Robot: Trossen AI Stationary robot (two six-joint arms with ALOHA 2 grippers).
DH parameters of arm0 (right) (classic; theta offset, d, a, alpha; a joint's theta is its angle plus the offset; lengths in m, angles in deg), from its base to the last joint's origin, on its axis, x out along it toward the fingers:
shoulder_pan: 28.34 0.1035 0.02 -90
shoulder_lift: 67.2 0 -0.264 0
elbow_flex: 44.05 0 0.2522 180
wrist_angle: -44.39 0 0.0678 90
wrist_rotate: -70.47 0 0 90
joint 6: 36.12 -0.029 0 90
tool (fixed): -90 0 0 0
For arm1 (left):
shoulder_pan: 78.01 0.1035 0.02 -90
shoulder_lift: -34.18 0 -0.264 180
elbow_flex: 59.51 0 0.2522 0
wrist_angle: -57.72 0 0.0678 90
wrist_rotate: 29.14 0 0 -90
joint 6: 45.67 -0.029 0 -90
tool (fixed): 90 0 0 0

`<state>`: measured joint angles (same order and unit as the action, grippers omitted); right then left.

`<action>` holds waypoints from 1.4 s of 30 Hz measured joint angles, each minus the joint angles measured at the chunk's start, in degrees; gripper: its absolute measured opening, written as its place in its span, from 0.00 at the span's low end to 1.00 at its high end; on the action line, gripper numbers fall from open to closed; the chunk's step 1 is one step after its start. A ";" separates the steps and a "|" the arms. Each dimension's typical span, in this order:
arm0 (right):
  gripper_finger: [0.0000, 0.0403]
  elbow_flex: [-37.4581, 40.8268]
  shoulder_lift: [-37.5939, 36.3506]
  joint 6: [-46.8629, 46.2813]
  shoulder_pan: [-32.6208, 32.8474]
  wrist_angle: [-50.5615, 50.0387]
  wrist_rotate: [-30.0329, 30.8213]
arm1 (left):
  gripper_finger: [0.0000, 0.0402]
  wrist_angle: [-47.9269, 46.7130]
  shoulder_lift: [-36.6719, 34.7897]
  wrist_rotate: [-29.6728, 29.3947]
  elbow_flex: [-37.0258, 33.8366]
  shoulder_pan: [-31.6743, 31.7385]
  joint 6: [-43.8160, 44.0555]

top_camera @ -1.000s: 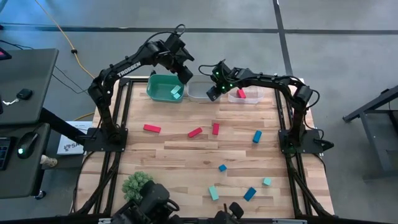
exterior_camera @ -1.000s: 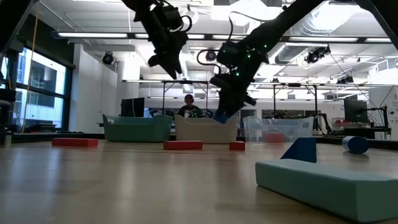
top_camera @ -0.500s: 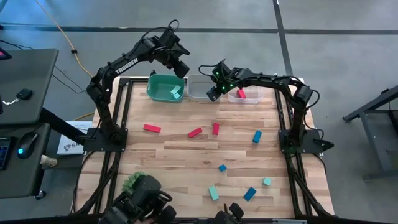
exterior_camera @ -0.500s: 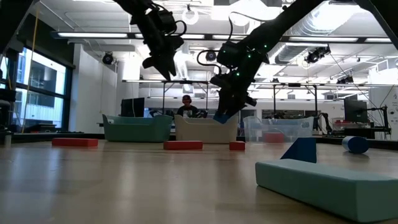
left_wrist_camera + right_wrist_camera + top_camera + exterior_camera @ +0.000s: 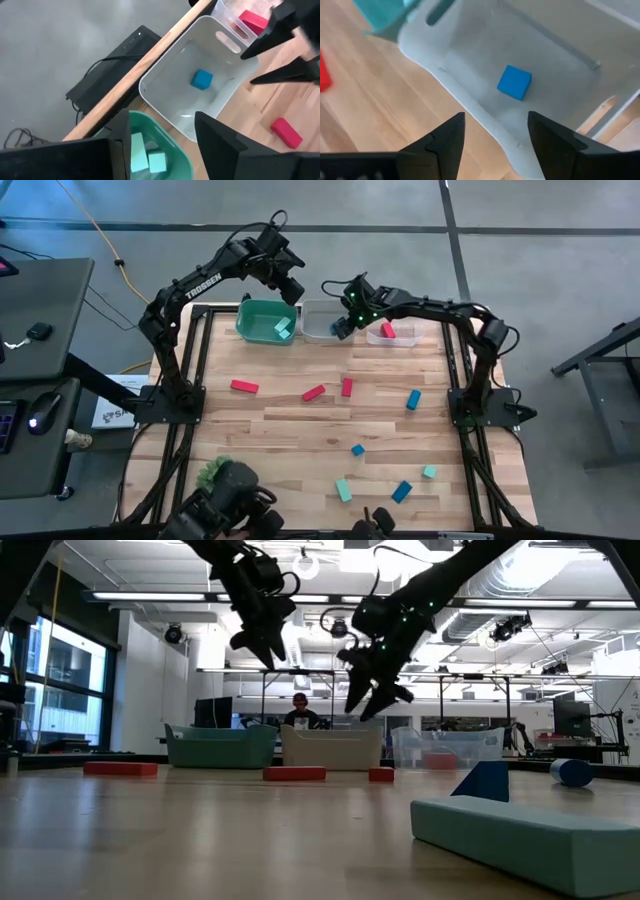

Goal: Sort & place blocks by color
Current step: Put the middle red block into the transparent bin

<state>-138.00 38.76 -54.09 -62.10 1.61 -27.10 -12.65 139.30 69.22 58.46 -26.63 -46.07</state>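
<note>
My right gripper [image 5: 342, 330] hangs open over the white bin [image 5: 318, 332]. A blue cube [image 5: 514, 82] lies on that bin's floor below its fingers. My left gripper [image 5: 292, 288] stands open and empty, high by the far edge, beside the green bin [image 5: 262, 330], which holds two teal blocks [image 5: 147, 157]. A red block [image 5: 388, 330] lies in the clear bin [image 5: 400, 340]. On the wooden table lie three red blocks [image 5: 314, 392], three blue blocks [image 5: 413, 399] and two teal blocks [image 5: 343, 490].
The three bins stand in a row along the table's far edge. A green spiky ball [image 5: 212, 473] sits at the near left corner, partly behind a dark jointed device. In the low view a person [image 5: 300, 715] shows far behind the bins.
My right gripper has opened and let go of the blue cube, which has dropped into the white bin. The gripper has then risen a little above the bin. My left gripper has swung slightly toward the far left, away from the green bin.
</note>
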 joint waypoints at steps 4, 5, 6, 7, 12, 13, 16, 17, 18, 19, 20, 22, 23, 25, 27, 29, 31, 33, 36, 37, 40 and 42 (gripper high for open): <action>0.51 0.00 -3.57 0.02 -0.06 0.09 0.93 | 0.36 -1.45 -0.60 0.01 0.02 -0.75 0.93; 0.51 0.00 -4.44 0.04 -0.15 0.07 1.12 | 0.36 -1.78 -0.71 0.00 0.02 -1.16 1.67; 0.51 0.00 -5.35 0.17 -0.23 0.12 1.11 | 0.36 -2.26 -0.72 0.03 0.02 -1.61 2.37; 0.51 0.00 -6.21 0.28 -0.34 0.14 1.13 | 0.36 -2.87 -0.74 0.04 0.02 -2.24 2.97; 0.51 0.00 -10.75 0.40 -0.83 0.28 1.56 | 0.36 -6.34 -0.74 0.02 -0.10 -6.85 3.97; 0.51 0.00 -11.71 0.43 -0.92 0.31 1.62 | 0.36 -6.53 -0.74 0.01 -0.35 -8.14 4.64; 0.51 0.00 -14.65 0.23 -1.41 0.35 1.77 | 0.36 -6.83 -0.74 0.04 -1.27 -12.18 5.31; 0.51 0.00 -15.57 0.15 -1.56 0.40 1.90 | 0.36 -6.82 -0.74 0.05 -1.64 -13.47 5.32; 0.51 0.00 -16.52 0.04 -1.76 0.39 2.39 | 0.36 -6.78 -0.77 0.03 -2.13 -14.72 5.37; 0.51 0.00 -17.46 0.02 -1.92 0.36 2.95 | 0.36 -6.80 -0.77 -0.01 -2.74 -15.89 5.59; 0.51 0.00 -18.36 0.08 -2.01 0.36 3.50 | 0.36 -6.83 -0.77 0.00 -3.45 -16.93 5.94; 0.51 0.00 -20.14 0.41 -2.25 0.37 4.35 | 0.36 -6.87 -0.77 -0.04 -4.92 -18.93 7.24; 0.51 0.00 -20.94 0.44 -2.34 0.38 4.38 | 0.36 -6.88 -0.77 -0.04 -5.63 -19.81 7.76; 0.51 0.00 -22.30 0.45 -2.60 0.37 4.41 | 0.36 -6.68 -0.77 -0.06 -7.14 -21.53 8.64; 0.51 0.00 -23.39 0.45 -2.64 0.38 4.41 | 0.36 -6.64 -0.77 -0.09 -8.78 -23.01 9.51; 0.51 0.00 -24.16 0.49 -2.64 0.36 4.46 | 0.36 -6.63 -0.77 -0.07 -9.95 -24.30 10.81; 0.51 0.00 -24.56 0.80 -2.64 0.35 4.59 | 0.36 -6.38 -0.77 -0.15 -10.99 -25.52 12.17; 0.51 0.00 -24.68 1.20 -2.64 0.33 4.61 | 0.36 -6.16 -0.77 -0.50 -11.93 -26.76 13.47; 0.51 0.00 -24.69 1.29 -2.63 -0.07 4.59 | 0.36 -6.02 -0.77 -3.21 -13.28 -28.54 14.81; 0.51 0.00 -24.69 0.99 -2.59 -0.21 4.58 | 0.36 -6.06 -0.77 -4.26 -13.70 -29.08 15.23; 0.51 0.00 -24.69 0.01 -2.59 -1.00 4.58 | 0.36 -4.77 -0.77 -4.87 -14.91 -30.65 15.83; 0.51 0.00 -24.69 -0.02 -2.59 -1.57 4.59 | 0.36 -2.96 -0.77 -4.68 -15.80 -31.60 16.88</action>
<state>-138.00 14.08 -54.11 -64.69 0.03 -22.51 -15.61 138.54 64.54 42.66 -58.24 -29.20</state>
